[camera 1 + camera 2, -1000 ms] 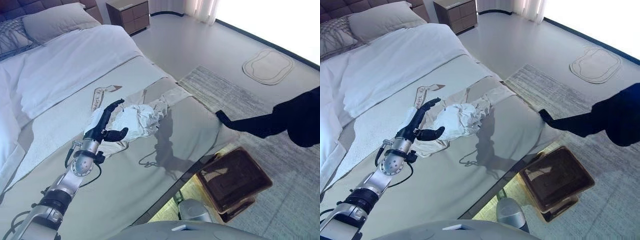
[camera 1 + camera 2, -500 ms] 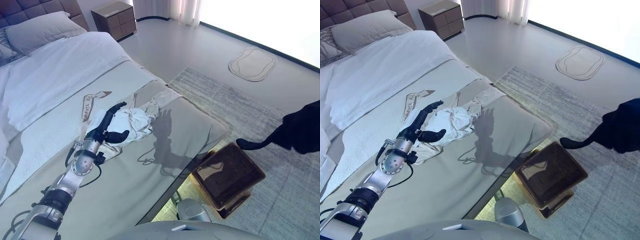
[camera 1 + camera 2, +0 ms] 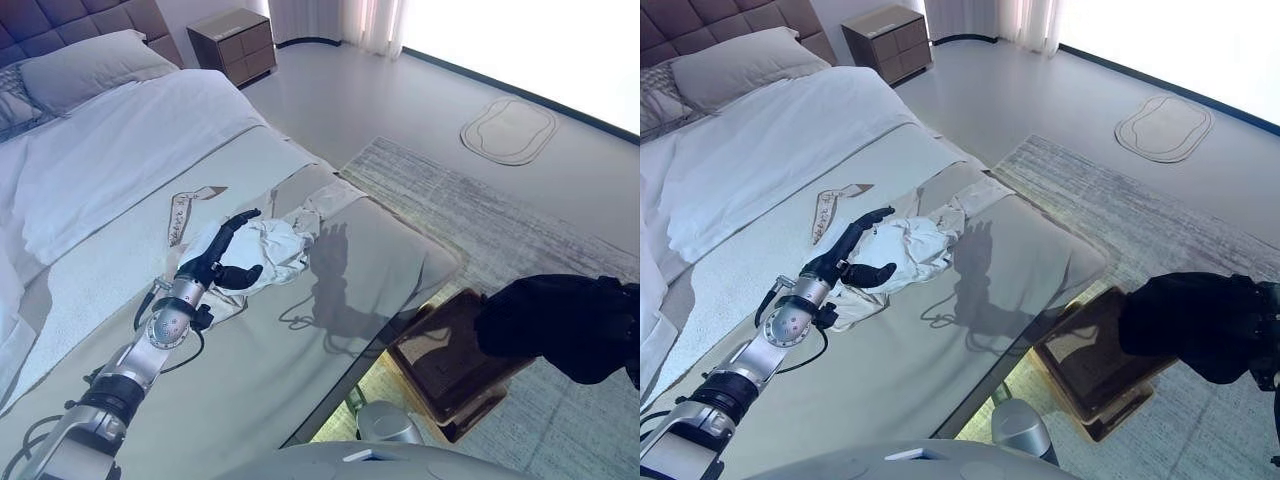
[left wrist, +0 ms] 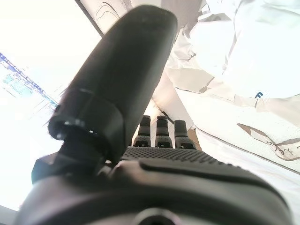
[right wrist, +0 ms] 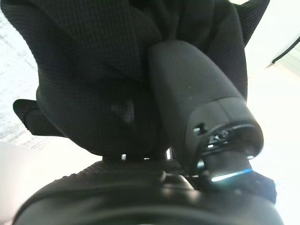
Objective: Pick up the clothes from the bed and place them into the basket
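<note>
A crumpled white garment (image 3: 262, 250) lies near the middle of the frame on the grey-green cover of the bed (image 3: 330, 300), close to the bed's foot edge. The left hand (image 3: 222, 258) reaches up from the lower left and rests at the white garment's near side, its fingers stretched out straight toward the cloth and its thumb held apart, gripping nothing. In the lower right, a black garment (image 3: 1200, 322) hangs bunched above the brown basket (image 3: 440, 375), which stands on the grey rug (image 3: 560, 240) just beside the foot of the bed; the cloth covers part of the basket's opening from this angle. The right wrist view shows the right hand (image 5: 140, 187) with the black fabric bunched against its palm and its thumb (image 5: 201, 98) pressed over the cloth, clamping it. In the upper left lie white bedding (image 3: 120, 150) and a pillow (image 3: 85, 70), with a wooden nightstand (image 3: 228, 42) beyond them at the top of the frame.
</note>
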Available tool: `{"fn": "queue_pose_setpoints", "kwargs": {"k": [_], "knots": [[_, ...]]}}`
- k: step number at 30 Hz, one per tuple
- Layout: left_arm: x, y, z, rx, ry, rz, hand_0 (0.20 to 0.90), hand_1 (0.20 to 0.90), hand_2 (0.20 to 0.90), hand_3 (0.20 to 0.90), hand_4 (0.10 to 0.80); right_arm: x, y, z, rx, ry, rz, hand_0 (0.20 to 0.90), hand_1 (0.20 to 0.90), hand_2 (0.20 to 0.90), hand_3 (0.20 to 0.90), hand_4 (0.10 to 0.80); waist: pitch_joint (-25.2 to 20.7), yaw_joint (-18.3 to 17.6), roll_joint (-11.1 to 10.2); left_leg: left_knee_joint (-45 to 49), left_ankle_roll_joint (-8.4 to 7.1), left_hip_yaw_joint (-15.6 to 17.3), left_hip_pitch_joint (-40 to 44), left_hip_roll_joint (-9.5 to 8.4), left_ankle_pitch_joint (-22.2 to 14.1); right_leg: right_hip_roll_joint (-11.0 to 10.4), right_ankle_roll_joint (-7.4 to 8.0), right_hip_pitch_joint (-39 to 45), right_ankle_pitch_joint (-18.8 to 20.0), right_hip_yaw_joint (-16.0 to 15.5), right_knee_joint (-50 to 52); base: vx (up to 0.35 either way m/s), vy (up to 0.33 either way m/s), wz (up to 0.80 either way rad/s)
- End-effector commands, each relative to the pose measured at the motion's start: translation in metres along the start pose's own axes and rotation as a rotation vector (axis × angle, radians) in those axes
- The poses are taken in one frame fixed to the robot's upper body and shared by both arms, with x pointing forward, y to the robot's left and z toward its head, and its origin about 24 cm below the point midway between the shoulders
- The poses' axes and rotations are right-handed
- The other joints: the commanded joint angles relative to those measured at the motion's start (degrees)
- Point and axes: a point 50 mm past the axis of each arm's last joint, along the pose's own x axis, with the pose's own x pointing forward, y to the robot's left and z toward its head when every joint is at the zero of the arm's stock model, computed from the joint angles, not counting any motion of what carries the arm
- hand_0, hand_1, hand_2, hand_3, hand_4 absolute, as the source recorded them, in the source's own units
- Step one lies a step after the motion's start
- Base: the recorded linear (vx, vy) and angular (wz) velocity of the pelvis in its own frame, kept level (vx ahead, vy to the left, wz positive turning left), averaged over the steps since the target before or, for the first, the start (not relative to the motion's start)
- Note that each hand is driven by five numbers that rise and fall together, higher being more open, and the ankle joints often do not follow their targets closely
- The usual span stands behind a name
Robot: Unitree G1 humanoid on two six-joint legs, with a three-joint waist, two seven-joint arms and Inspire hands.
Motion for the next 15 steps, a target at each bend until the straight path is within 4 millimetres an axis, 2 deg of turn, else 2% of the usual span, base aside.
{"fn": "queue_pose_setpoints", "kwargs": {"k": [1, 2, 10, 11, 15], "knots": [[0.030, 0.038, 0.040, -0.011, -0.193, 0.130, 0.900, 0.900, 0.900, 0.900, 0.800, 0.014, -0.041, 0.054, 0.049, -0.216, -0.162, 0.300, 0.300, 0.300, 0.200, 0.100, -2.1, 1.3, -0.5, 8.5, 1.57, -1.2, 2.3, 0.28, -10.4, -0.2, 2.84, -0.3, -1.3, -3.8, 3.9, 0.000, 0.000, 0.00], [0.031, 0.036, 0.041, -0.011, -0.198, 0.130, 0.900, 0.900, 0.900, 0.900, 0.800, 0.013, -0.027, 0.046, 0.050, -0.184, -0.122, 0.300, 0.300, 0.300, 0.200, 0.100, -2.0, 1.3, -0.5, 8.3, 1.63, -1.1, 2.3, 0.24, -10.3, -0.3, 2.90, -0.5, -1.2, -3.8, 3.9, -0.032, 0.002, 0.00], [0.036, 0.029, 0.049, -0.015, -0.218, 0.120, 0.900, 0.900, 0.900, 0.900, 0.800, 0.014, 0.019, 0.018, 0.038, -0.058, 0.005, 0.300, 0.300, 0.300, 0.200, 0.100, -1.7, 1.7, -0.6, 8.5, 1.89, -1.0, 2.4, 0.28, -10.4, -0.5, 2.92, -0.6, -1.0, -4.2, 3.8, -0.004, 0.000, 0.00], [0.037, 0.028, 0.050, -0.017, -0.223, 0.115, 0.900, 0.900, 0.900, 0.900, 0.800, 0.014, 0.029, 0.013, 0.026, -0.030, 0.043, 0.900, 0.900, 0.900, 0.900, 0.800, -1.6, 1.9, -0.5, 8.5, 1.92, -1.1, 2.5, 0.26, -10.4, -0.5, 2.91, -0.4, -1.0, -4.2, 3.7, 0.000, 0.000, 0.00], [0.038, 0.027, 0.052, -0.021, -0.227, 0.110, 0.900, 0.900, 0.900, 0.900, 0.800, 0.014, 0.040, 0.006, 0.019, 0.009, 0.096, 0.900, 0.900, 0.900, 0.900, 0.800, -1.7, 2.2, -0.5, 8.4, 1.88, -1.3, 2.7, 0.27, -10.4, -0.6, 2.89, -0.2, -1.0, -4.3, 3.7, 0.004, -0.001, 0.01]]}}
